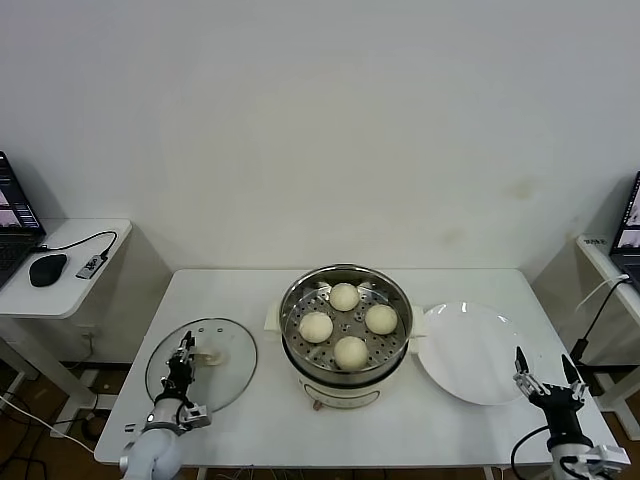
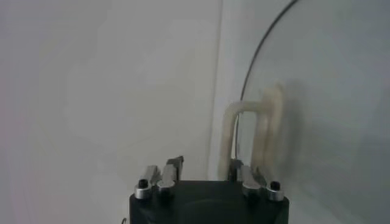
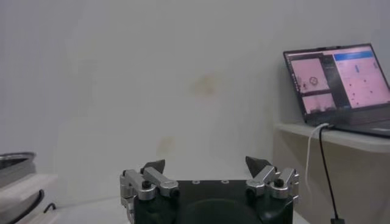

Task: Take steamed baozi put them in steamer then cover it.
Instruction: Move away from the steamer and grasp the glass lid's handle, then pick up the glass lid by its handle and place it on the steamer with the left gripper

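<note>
Baozi [image 1: 345, 296]: 4 of them are already sitting on the perforated tray inside the steamer [image 1: 345, 338], which is standing mid-desk, slightly right of center. So loading looks done and covering looks like the step in hand.

Cover [image 1: 201, 362] is lying flat on the desk [image 1: 250, 430], left of the steamer and apart from it, near the left front part of the desk. Its cream handle [image 1: 208, 356] is sticking up around the lid's middle.

Left gripper [image 1: 183, 358] is hovering right over the cover, at the handle's left side. In the left wrist view the handle [image 2: 255, 131] is showing as an upright arch just ahead of the left gripper [image 2: 207, 173], and it is lining up with the finger on one side, not with the middle of the gap. Fingers are spread somewhat, holding nothing. I cannot tell for sure whether a fingertip is touching the handle.

Key relation: the handle is lying slightly right of and just ahead of the left gripper, and the handle's long axis looks to be running roughly left-right in the head view. My guess is the gripper needs a small shift right to straddle the handle before closing.

Right gripper [image 1: 547, 372] is parked raised at the near right desk corner, beside the white plate [image 1: 470, 352], spread wide and empty. In the right wrist view the right gripper [image 3: 206, 164] is facing the wall and a laptop [image 3: 338, 82].

Left arm is clearly nearer the cover. After the grasp, the steamer will be lying to the right.
</note>
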`<state>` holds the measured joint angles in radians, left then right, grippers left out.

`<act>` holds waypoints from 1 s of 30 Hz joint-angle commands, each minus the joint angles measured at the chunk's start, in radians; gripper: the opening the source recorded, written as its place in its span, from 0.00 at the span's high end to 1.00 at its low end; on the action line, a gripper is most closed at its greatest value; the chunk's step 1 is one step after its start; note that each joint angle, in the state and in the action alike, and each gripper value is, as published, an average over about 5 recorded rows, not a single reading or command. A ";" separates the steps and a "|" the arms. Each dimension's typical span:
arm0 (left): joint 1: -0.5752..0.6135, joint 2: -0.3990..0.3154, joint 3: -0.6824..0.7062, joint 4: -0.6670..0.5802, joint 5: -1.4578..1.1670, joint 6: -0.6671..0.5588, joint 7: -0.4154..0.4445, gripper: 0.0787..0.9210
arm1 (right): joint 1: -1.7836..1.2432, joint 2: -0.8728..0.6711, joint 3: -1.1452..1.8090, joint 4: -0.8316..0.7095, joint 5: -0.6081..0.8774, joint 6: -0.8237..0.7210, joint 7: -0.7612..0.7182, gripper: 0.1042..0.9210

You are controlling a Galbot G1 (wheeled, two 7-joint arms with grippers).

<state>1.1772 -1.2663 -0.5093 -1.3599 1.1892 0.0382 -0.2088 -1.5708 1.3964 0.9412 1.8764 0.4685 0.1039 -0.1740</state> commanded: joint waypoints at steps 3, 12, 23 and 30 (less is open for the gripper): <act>0.031 0.014 -0.007 -0.055 -0.024 0.015 0.011 0.87 | 0.000 0.003 -0.005 0.010 0.002 -0.004 0.002 0.12; 0.149 0.015 -0.014 -0.379 -0.122 0.250 0.080 0.92 | 0.020 -0.003 -0.009 0.025 0.010 -0.019 0.003 0.12; 0.168 0.053 -0.008 -0.646 0.101 0.622 0.236 0.92 | 0.020 -0.015 0.002 0.056 -0.007 -0.082 0.032 0.12; 0.073 -0.011 0.058 -0.757 0.200 0.716 0.406 0.92 | 0.014 -0.020 0.005 0.067 -0.112 -0.206 0.099 0.12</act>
<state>1.3054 -1.2297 -0.5082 -1.8946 1.2451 0.5208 -0.0127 -1.5555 1.3759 0.9440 1.9332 0.4493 0.0177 -0.1327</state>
